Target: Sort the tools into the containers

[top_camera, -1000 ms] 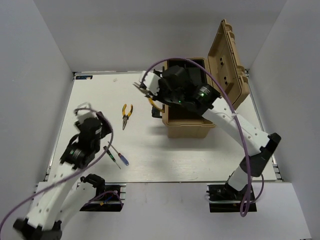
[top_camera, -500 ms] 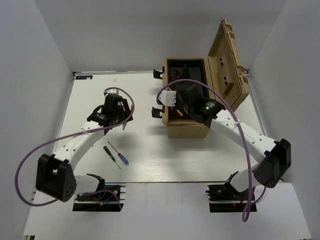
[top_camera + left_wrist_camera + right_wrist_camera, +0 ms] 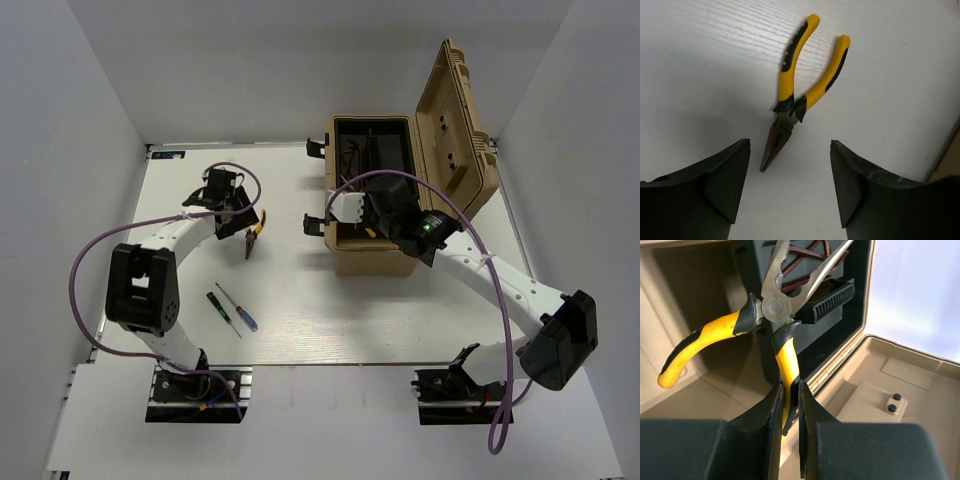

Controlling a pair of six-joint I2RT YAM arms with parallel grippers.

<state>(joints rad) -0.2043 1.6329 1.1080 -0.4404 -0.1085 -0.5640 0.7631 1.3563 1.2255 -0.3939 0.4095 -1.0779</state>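
Note:
My left gripper (image 3: 240,215) (image 3: 789,150) is open and hovers just above yellow-handled pliers (image 3: 790,100) (image 3: 252,236) that lie on the white table, nose pointing toward my fingers. My right gripper (image 3: 362,222) (image 3: 790,390) is shut on one handle of a second pair of yellow-handled pliers (image 3: 772,305). It holds them, jaws spread, over the inside of the open tan toolbox (image 3: 375,262) (image 3: 690,290). Two thin screwdrivers lie on the table, one with a blue handle (image 3: 247,322) and one with a dark green handle (image 3: 218,301). No hex key shows.
The toolbox lid (image 3: 455,120) stands open at the back right. A black tray (image 3: 825,300) with reddish parts sits in the far half of the box. White walls enclose the table on three sides.
My left arm has moved to the right and down, over the pliers on the table. My right arm has carried its pliers from left of the toolbox to over its inside.

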